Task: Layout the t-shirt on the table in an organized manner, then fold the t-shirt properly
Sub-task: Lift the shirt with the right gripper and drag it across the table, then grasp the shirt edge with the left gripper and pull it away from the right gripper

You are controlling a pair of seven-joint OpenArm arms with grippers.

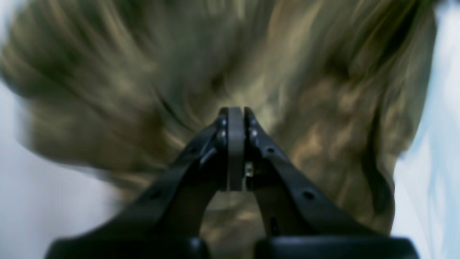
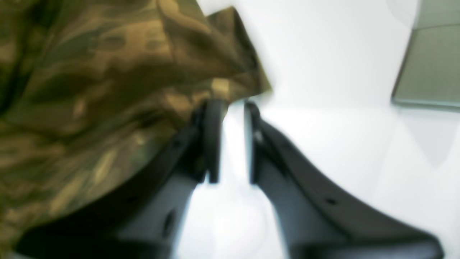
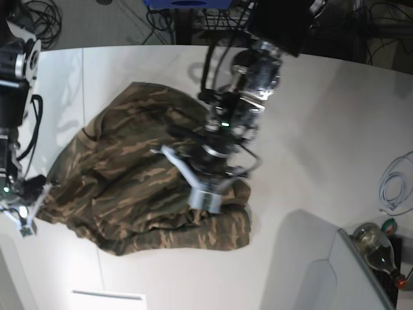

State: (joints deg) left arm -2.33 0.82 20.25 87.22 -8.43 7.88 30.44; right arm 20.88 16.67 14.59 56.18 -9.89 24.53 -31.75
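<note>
Lying on table: the t-shirt (image 3: pixel 135 181) is spread in a rumpled heap on the table (image 3: pixel 310 129), with green, brown and tan patches all over it.
Shirt shape: it is bunched and wrinkled, not flat. One edge reaches the left side of the base view.
Left gripper: the left gripper (image 1: pixel 236 113) has its two black jaws pressed tight together. The shirt fills the blurry wrist view behind it. I cannot tell if any cloth is pinched.
Left arm: it reaches down over the right part of the shirt in the base view and hides part of the cloth.
Right gripper: the right gripper (image 2: pixel 230 104) has its jaws a little apart, with white table showing in the gap. A corner of the shirt touches the tip of one jaw. No cloth sits between the jaws.
Right arm: it stands at the left edge of the base view, just beside the shirt's edge.
Other things: a white cable (image 3: pixel 395 184) lies coiled near the right edge of the table. A bottle (image 3: pixel 377 244) lies at the bottom right corner. Dark wires (image 3: pixel 45 19) hang behind the table at the top.
Writing: none that can be read; the views are too blurry.
</note>
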